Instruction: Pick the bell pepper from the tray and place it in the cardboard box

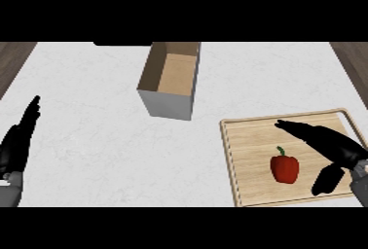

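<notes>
White, faintly veined stone makes up the counter (93, 146), a broad flat top that carries everything else. On it lies the tray (248, 141), a pale wooden square with a raised lip and a handle bar along its far-right side. Its grain runs in straight bands, and the lip would stop a round thing rolling off.

Up and to the left of the tray, well apart from it, stands the cardboard box (169, 103). It is a tall, narrow oblong with plain brown inner walls and a greyish outer face. Its top is open and nothing shows inside, so the pepper can likely be let down from above.

The right hand (341, 148) is glossy black and hangs over the tray's right half. Its long fingers are straight and spread toward the tray's far edge, with the thumb apart below them. It is open and holds nothing, apparently placed to close round the pepper from the right.

The left hand (18, 141) rests far left of the tray at the view's edge, fingers straight and pointing up.

The bell pepper (285, 168) is smooth, red and blocky. It lies near the tray's middle, just beside the open thumb, its small green stem (281, 151) toward the tray's far edge.
</notes>
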